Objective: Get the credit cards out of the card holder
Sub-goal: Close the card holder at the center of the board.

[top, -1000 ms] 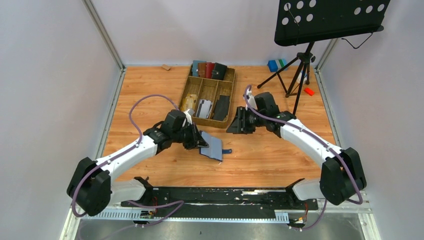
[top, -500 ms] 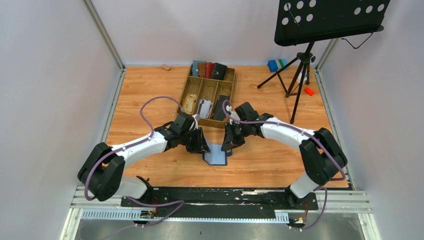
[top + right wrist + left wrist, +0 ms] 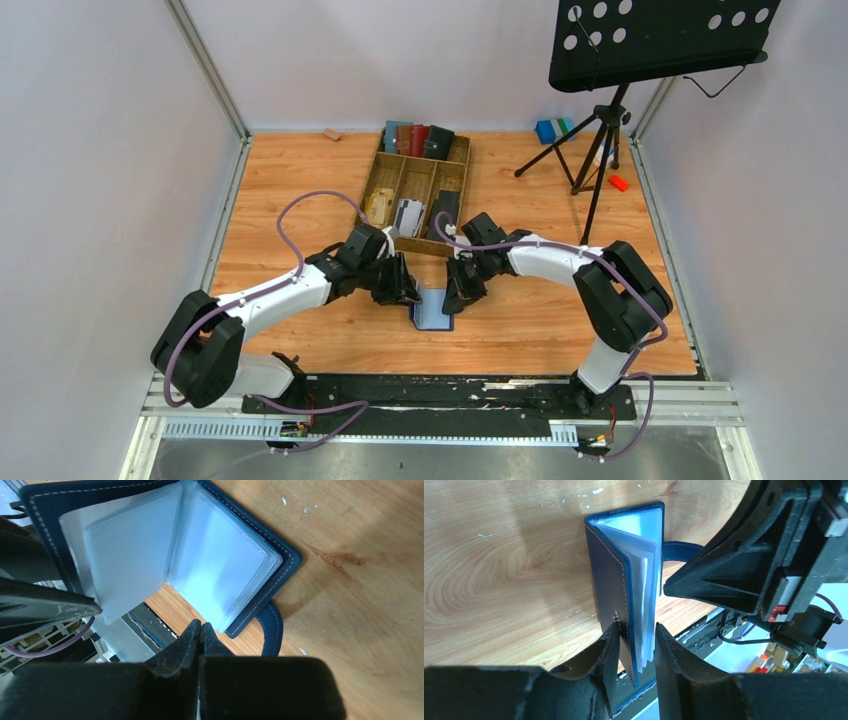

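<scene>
The navy-blue card holder (image 3: 432, 310) stands open on the table between my two grippers. One cover lies flat and the other is upright. My left gripper (image 3: 405, 290) is part open around the upright cover (image 3: 606, 565) and its clear sleeves (image 3: 644, 580), one finger on each side (image 3: 637, 630). My right gripper (image 3: 458, 293) is shut and empty, its tips (image 3: 201, 624) just off the near edge of the flat sleeves (image 3: 220, 565). The side tab (image 3: 272, 630) lies beside the tips. The sleeves look pale, and I see no card print in them. White-grey cards (image 3: 408, 216) and tan cards (image 3: 378, 207) lie in the tray.
A wooden divided tray (image 3: 467, 165) stands behind the holder, with teal, brown, red and black holders (image 3: 418, 138) at its far end. A music stand's tripod (image 3: 598, 150) stands at the back right, by a blue block (image 3: 548, 130) and a red piece (image 3: 618, 183).
The left gripper has lowered the holder, and it now stands open on the table. The right arm has swung left and down to the holder's right side.
</scene>
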`<action>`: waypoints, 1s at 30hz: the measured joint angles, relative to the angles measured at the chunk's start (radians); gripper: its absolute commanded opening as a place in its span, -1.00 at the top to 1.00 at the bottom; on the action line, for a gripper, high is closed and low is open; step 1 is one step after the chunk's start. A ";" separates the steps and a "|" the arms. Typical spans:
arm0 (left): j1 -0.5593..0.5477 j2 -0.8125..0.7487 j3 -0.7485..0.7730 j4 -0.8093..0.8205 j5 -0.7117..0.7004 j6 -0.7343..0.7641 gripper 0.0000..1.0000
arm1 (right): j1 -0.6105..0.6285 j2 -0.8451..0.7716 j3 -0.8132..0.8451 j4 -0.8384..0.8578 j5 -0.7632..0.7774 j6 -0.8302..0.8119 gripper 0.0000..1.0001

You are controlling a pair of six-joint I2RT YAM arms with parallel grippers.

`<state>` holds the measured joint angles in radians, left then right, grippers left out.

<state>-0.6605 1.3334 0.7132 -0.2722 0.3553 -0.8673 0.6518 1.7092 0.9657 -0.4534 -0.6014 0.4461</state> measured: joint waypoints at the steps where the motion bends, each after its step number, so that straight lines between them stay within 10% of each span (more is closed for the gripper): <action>1: 0.000 -0.002 0.000 0.000 0.000 -0.002 0.22 | 0.000 0.008 0.000 0.002 -0.003 -0.004 1.00; 30: 0.000 -0.004 -0.038 0.016 -0.003 -0.027 0.06 | 0.002 -0.024 -0.002 0.116 -0.108 -0.013 0.49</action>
<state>-0.6605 1.3296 0.6754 -0.2562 0.3527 -0.8940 0.6533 1.6852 0.9642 -0.3378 -0.7094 0.4332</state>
